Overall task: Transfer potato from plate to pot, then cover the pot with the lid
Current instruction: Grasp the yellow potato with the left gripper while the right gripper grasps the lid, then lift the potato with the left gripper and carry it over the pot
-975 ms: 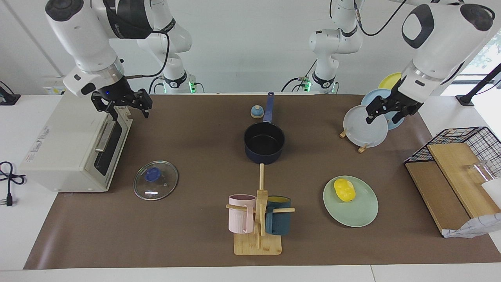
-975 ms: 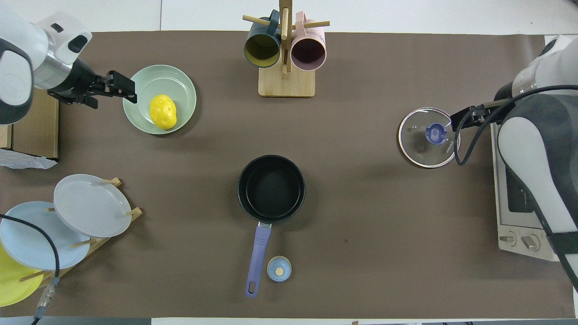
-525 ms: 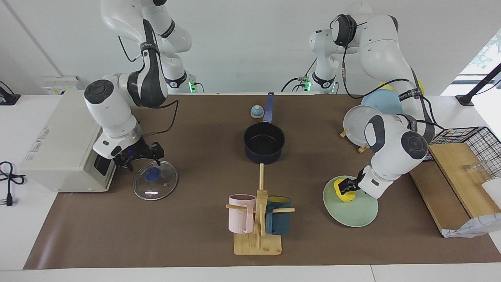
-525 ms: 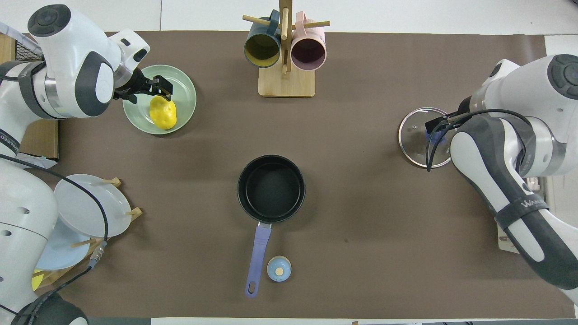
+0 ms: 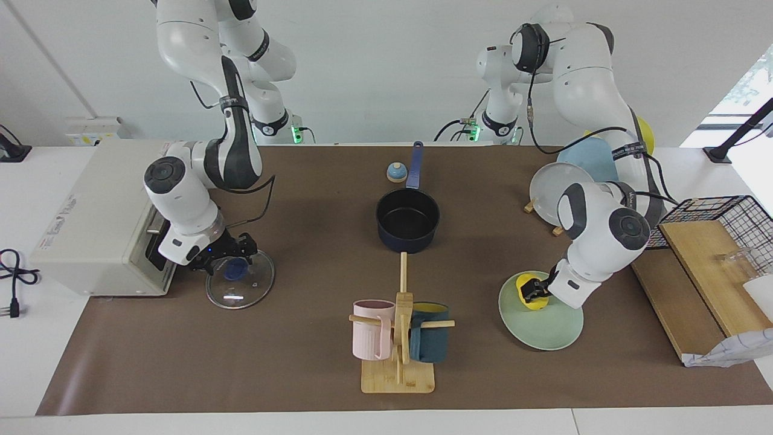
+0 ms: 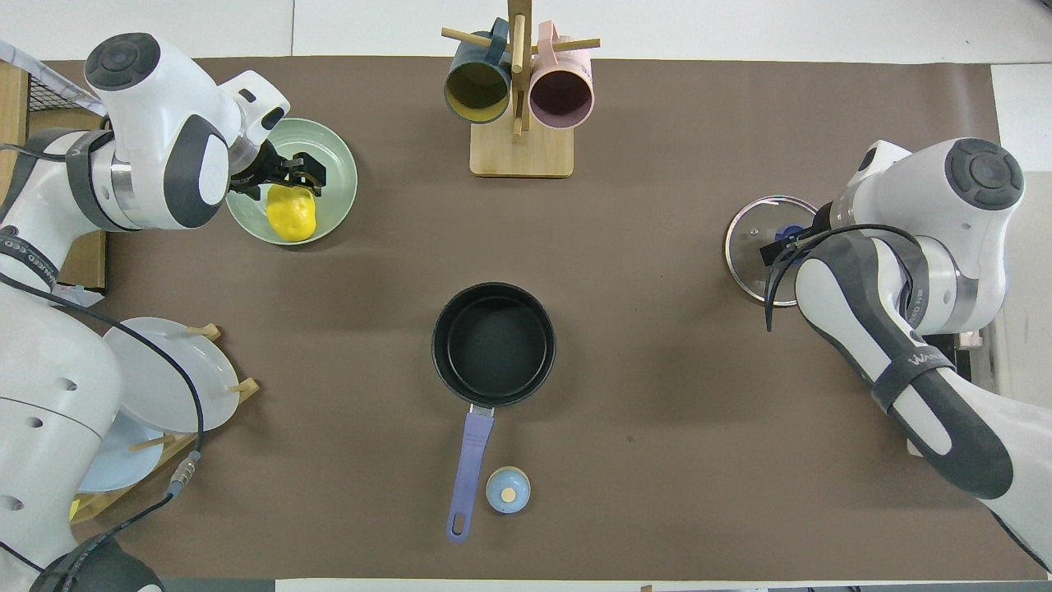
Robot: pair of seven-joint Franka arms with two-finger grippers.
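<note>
A: Brown paper mat [image 5: 290, 362] covers almost the whole white table [image 5: 24, 362], and white wall fills the room at the robots' end. What lies nearest the robots?

B: A small blue dome [image 6: 508, 489] just beside the pot's long blue handle. The pot [image 6: 493, 344] itself, navy with a black inside, sits mid-table and holds nothing. Toward the left arm's end a wooden rack holds upright plates [image 5: 552, 193]; toward the right arm's end stands a pale toaster oven [image 5: 96, 217].

A: And farther out?

B: The lid [image 5: 240, 279], clear glass with a blue knob, lies flat on the mat beside the oven. The right pincer [image 5: 228, 255] is low over it, its fingers spread to either side of the knob. I can't tell whether they touch it; nothing is lifted.

A: The potato?

B: On the plate [image 6: 337, 177], the mint-green one, toward the left arm's end. The potato [image 6: 291, 212] rests in the plate's half nearer the robots. The left pincer [image 6: 289, 171] is down at it, fingers wide, straddling the potato's upper part. Contact is not clear from either view, and the potato sits on the plate.

A: Anything farther still?

B: The wooden mug tree [image 5: 398, 338] on its board, a pink mug [image 5: 371, 329] and a dark teal mug [image 5: 430, 339] hanging on it. At the left arm's end, off the mat, wooden boards [image 5: 694, 284] and a black wire basket [image 5: 724, 211].
</note>
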